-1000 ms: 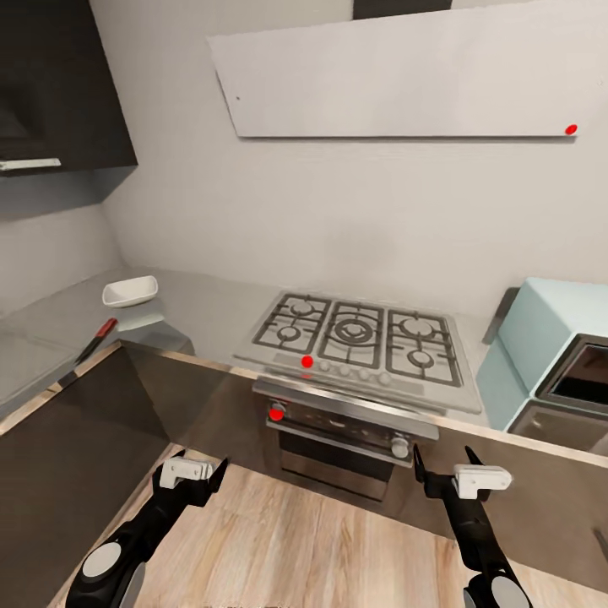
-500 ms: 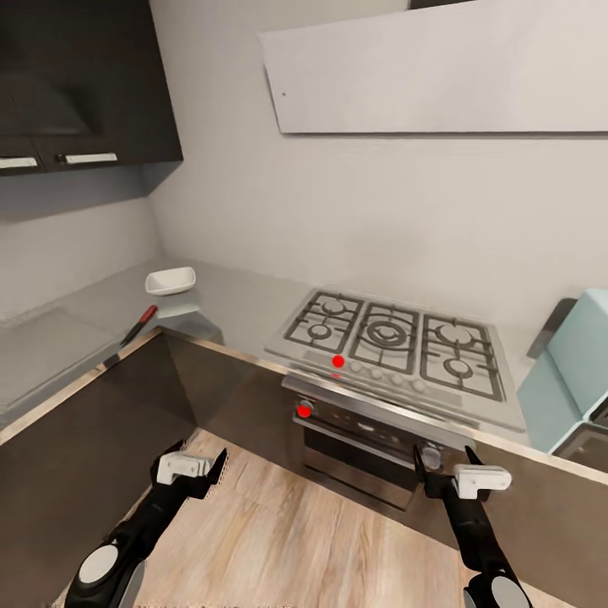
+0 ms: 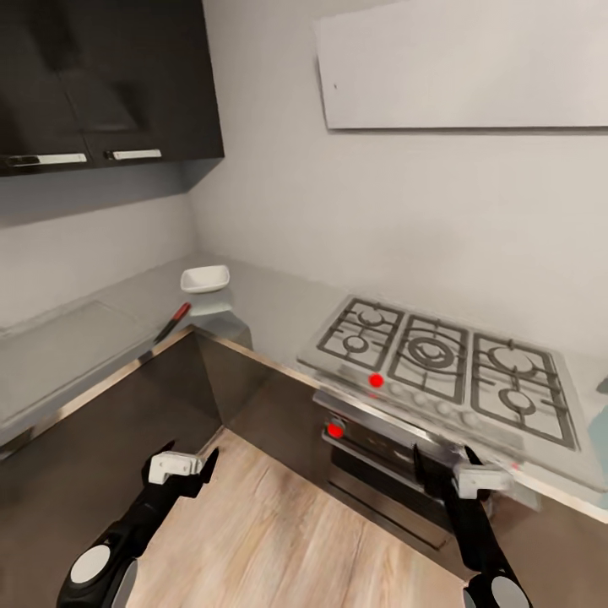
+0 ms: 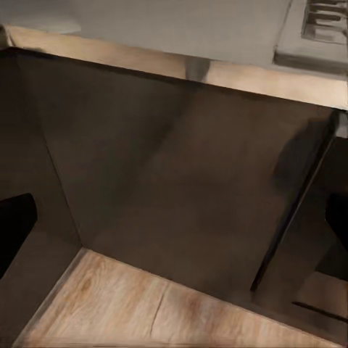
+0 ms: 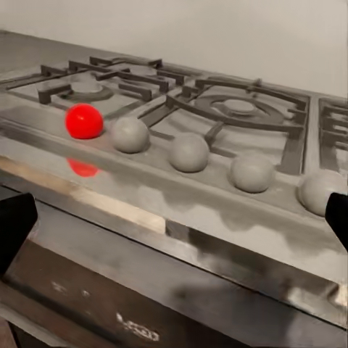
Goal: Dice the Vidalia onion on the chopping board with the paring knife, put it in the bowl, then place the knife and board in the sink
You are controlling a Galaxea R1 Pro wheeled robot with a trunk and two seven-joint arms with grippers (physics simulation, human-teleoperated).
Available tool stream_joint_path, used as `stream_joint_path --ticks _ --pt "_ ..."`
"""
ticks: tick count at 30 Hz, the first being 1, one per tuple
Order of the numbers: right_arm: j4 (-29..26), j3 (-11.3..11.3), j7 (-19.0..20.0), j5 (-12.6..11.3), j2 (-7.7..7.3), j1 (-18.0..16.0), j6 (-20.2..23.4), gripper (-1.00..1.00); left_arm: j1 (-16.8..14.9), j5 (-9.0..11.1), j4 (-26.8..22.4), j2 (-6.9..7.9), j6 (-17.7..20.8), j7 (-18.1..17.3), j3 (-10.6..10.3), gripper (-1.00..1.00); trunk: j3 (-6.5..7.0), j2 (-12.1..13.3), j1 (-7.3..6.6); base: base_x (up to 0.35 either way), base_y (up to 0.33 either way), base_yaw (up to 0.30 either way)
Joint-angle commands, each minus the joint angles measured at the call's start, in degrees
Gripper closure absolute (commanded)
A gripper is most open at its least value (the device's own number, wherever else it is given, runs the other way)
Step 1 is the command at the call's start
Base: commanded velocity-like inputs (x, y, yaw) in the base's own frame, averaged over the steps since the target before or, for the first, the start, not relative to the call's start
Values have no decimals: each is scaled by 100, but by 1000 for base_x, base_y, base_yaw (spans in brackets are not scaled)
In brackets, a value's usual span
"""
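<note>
At the far left of the head view, dark wall cabinets (image 3: pixel 101 84) with pale bar handles hang over a grey countertop (image 3: pixel 76 346) that runs along the left wall and turns the corner toward the stove. On that countertop the paring knife (image 3: pixel 166 328) lies flat near the front edge, its red handle pointing toward the corner and its dark blade toward the robot. Just beyond the knife, nearer the corner, sits the white square-rimmed bowl (image 3: pixel 205 279), apart from the knife. Low in the picture the left gripper (image 3: pixel 184 467) hangs over the wooden floor (image 3: pixel 279 540) in front of the dark base cabinets (image 3: pixel 110 422), its 2 fingers spread apart with nothing between them; the left wrist view shows the same dark cabinet fronts (image 4: pixel 167 181) meeting in a corner above the floor planks. To the right of the corner is a gas hob (image 3: pixel 447 363) with 3 burner grates, a row of knobs along its front with 1 red knob (image 3: pixel 377 381), and an oven (image 3: pixel 380 473) below it carrying another red dot. The right gripper (image 3: pixel 447 475) hangs in front of the oven, fingers likewise parted and empty. In the right wrist view the red knob (image 5: pixel 84 121) sits beside 4 grey knobs (image 5: pixel 190 152) ahead of the grates. A pale panel (image 3: pixel 464 67) is mounted on the wall above the hob.
</note>
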Motion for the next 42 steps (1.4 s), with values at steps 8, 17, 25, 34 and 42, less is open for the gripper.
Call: stream_joint_path --ticks 8,17,25,34,42 --pt "3 17 -46 3 -9 -4 -10 -100 -5 -1 -10 -2 258 -45 47 -100 -40 -11 7 340 0 250" --pt "7 22 -43 3 -9 -4 -15 -100 -6 -1 -10 -2 260 -49 58 -100 -71 -11 7 241 0 245" --pt "8 26 -43 3 -9 -4 -19 -100 -5 0 -10 -2 263 -46 76 -100 -77 -11 7 151 36 52" --pt "8 29 -43 -2 -5 -4 -32 -100 -5 0 -10 0 266 -45 144 -100 -77 -11 7 322 129 1" --pt "8 31 -32 -6 -9 -4 -47 -100 -5 -1 -10 -2 266 -45 146 -100 -77 -11 7 324 43 0"
